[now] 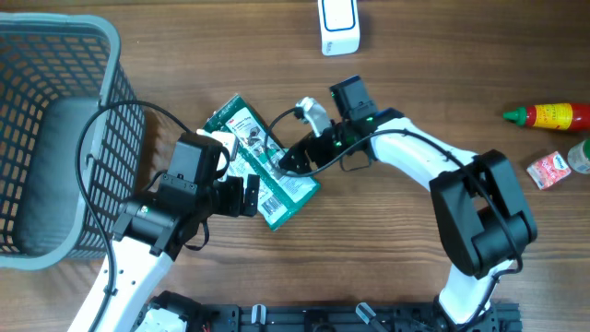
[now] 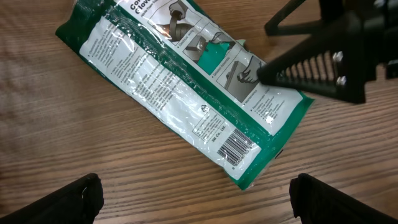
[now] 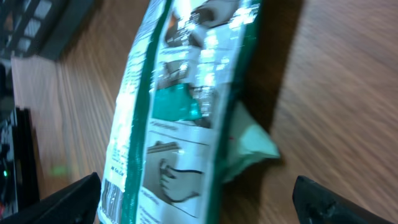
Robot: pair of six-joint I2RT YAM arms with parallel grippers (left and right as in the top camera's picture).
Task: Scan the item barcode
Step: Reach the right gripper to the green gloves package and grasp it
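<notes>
Just one packet [image 2: 180,87], one barcode [image 2: 238,148].

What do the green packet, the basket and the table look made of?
Packet: thin glossy plastic film, by its glare and crinkles. Basket: probably matte grey plastic, moulded open mesh. Table: wood or wood-look laminate; brown grain, low sheen.

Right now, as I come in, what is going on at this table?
Two robot arms are working on a green and white packet lying flat on the wooden table, with its barcode facing up. The left gripper hovers open over the barcode end. The right gripper is open too, with the packet's side between its fingers, not clamped. A white device, possibly the scanner, lies untouched.
</notes>
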